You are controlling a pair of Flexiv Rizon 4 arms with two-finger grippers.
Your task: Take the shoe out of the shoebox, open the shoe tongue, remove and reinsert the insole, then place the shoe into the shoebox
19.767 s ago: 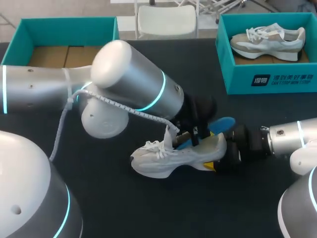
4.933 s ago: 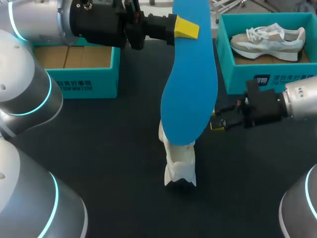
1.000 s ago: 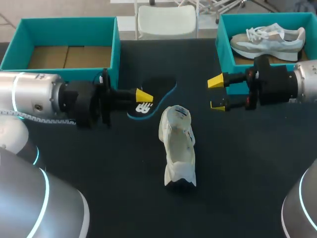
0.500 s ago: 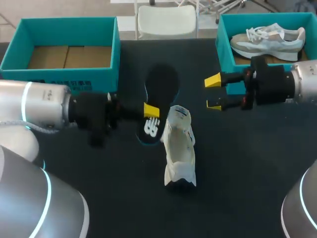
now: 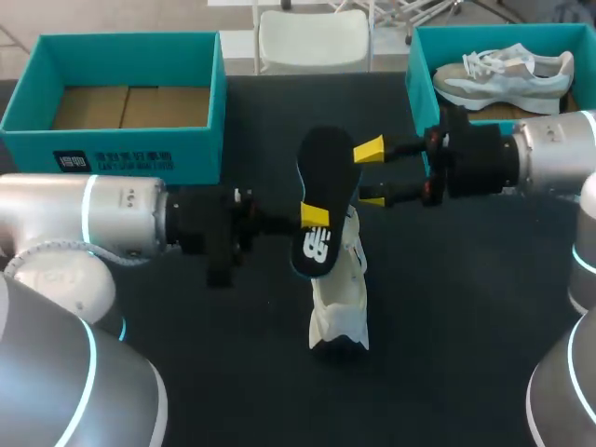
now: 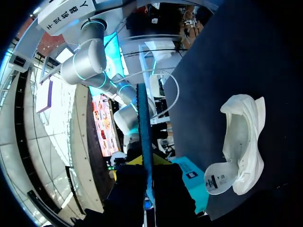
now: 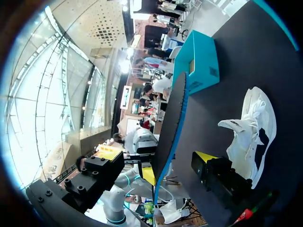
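Observation:
The white shoe lies on the dark table, its opening facing up. My left gripper is shut on the insole, which has a black face and a blue edge, and holds it roughly flat, well above the shoe's far end. In the left wrist view the insole runs edge-on out from between the fingers, with the shoe beside it. My right gripper stands open right beside the insole's far end. Its wrist view shows both fingertips, the insole and the shoe.
A teal shoebox with a bare cardboard floor stands at the back left. A second teal shoebox at the back right holds another shoe, just behind my right arm.
My left gripper has carried the insole to the right, from beside the shoe to over its far end. My right gripper has moved left towards the insole.

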